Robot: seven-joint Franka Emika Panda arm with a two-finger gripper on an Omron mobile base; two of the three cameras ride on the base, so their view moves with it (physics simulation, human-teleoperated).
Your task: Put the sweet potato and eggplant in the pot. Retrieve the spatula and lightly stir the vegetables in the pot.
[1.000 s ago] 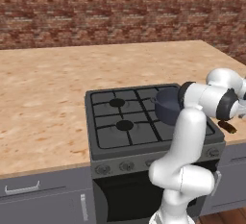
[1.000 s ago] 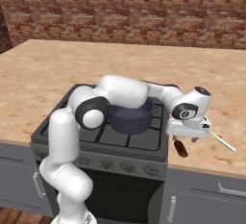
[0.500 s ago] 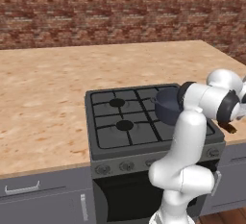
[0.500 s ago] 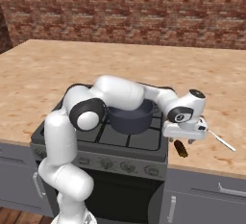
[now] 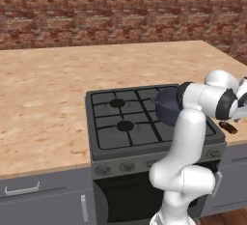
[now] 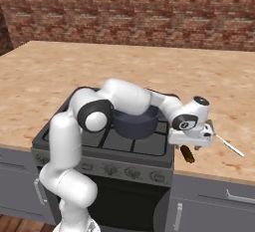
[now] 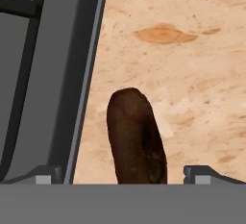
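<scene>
The sweet potato (image 7: 136, 139), a dark orange-brown oblong lump, lies on the wooden counter just right of the stove edge; it also shows as the sweet potato (image 6: 187, 154) and the sweet potato (image 5: 228, 127). My gripper (image 7: 124, 175) hangs right over it, open, one fingertip on each side of the lump and nothing held. From the base, the gripper (image 6: 190, 145) sits low at the stove's right front corner. The dark blue-grey pot (image 6: 134, 124) stands on the right rear burner, partly behind my arm, also the pot (image 5: 166, 107). A thin pale spatula (image 6: 230, 146) lies right of the hand. The eggplant is out of view.
The black gas stove (image 5: 120, 122) sits in the wooden counter (image 5: 43, 89), its metal edge (image 7: 81, 88) close to the left of the sweet potato. A brick wall runs along the back. Grey drawers (image 6: 209, 201) are below the counter front.
The hand has sunk a little lower and shifted slightly left over the sweet potato. The jaws have stayed open.
</scene>
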